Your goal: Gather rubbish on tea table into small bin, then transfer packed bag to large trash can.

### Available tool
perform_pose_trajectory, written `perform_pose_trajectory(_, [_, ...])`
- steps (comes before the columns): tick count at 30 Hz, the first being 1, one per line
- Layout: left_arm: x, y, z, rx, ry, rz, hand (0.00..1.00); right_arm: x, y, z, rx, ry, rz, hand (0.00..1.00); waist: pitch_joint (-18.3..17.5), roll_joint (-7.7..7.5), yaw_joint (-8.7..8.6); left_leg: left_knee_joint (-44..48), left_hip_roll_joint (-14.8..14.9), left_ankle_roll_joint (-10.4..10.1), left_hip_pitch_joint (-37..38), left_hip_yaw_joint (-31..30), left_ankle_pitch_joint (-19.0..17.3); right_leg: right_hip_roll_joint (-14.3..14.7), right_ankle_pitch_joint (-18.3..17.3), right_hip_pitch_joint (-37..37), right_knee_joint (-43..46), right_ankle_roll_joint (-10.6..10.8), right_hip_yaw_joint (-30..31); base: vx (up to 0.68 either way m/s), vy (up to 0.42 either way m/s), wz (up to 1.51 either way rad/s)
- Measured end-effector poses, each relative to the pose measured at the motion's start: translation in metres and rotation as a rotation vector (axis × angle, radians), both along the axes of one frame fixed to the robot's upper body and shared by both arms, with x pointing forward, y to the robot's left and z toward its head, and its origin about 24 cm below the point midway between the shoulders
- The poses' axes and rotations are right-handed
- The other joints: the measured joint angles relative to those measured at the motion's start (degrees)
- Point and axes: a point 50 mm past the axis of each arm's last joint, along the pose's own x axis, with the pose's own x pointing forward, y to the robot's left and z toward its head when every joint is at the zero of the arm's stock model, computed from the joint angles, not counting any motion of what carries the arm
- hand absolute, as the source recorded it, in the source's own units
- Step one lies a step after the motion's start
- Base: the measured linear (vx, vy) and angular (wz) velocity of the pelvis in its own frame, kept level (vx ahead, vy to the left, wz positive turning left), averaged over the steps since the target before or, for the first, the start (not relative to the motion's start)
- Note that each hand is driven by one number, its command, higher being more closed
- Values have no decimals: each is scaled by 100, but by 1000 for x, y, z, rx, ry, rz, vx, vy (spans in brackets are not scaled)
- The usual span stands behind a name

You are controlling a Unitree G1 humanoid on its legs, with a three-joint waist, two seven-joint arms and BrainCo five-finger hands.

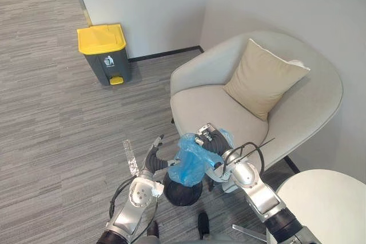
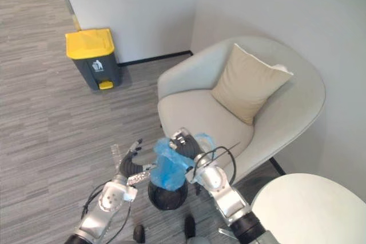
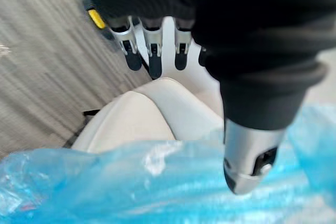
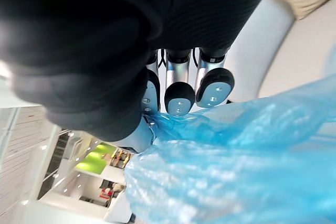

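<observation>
- Right hand (image 1: 211, 140) is clamping the top of the blue bag (image 1: 187, 167), fingers curling into the plastic, probably bunching the mouth closed for lifting.
- Bag is sitting over the black bin (image 1: 182, 194) on the floor, just in front of the chair (image 1: 206, 107).
- Left hand (image 1: 152, 161) is hovering beside the bag, fingers straight and apart, gripping nothing; likely steadying.
- Yellow-lidded can (image 1: 104, 54) is standing well apart by the wall; transfer not yet done.

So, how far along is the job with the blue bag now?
Not done yet: the blue bag is bunched up at the small black bin's mouth. In hand: the right hand pinches its top, and the left hand is open beside it. Left: carrying it to the yellow-lidded trash can, its lid closed.
</observation>
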Motion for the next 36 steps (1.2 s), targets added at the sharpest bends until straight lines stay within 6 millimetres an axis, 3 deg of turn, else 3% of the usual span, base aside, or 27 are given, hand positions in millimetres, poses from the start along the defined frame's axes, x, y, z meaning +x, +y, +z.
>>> perform_pose_trajectory(6, [11, -15, 20, 0, -90, -70, 0, 6, 8, 16, 43, -41, 37, 100, -28, 1, -68, -4, -7, 5, 21, 15, -4, 10, 2, 10, -8, -2, 27, 4, -1, -1])
perform_pose_trajectory(13, [13, -28, 25, 66, -135, -134, 0, 8, 20, 24, 119, -29, 91, 100, -131, 26, -88, -9, 9, 1, 52, 25, -6, 38, 5, 25, -7, -9, 50, 0, 0, 0])
perform_pose_trajectory(25, [27, -34, 14, 185, -117, -167, 0, 4, 61, 43, 305, 15, 258, 100, -220, -27, -128, -46, 15, -8, 120, 134, 0, 72, 25, 15, -5, -38, 137, -3, -1, -4])
perform_pose_trajectory(36, [35, -37, -1, 175, -57, -75, 0, -3, 90, 55, 425, 81, 372, 100, -257, -79, -132, -134, 26, -20, 182, 177, 8, 102, 25, 15, -3, -38, 180, 4, -1, -2])
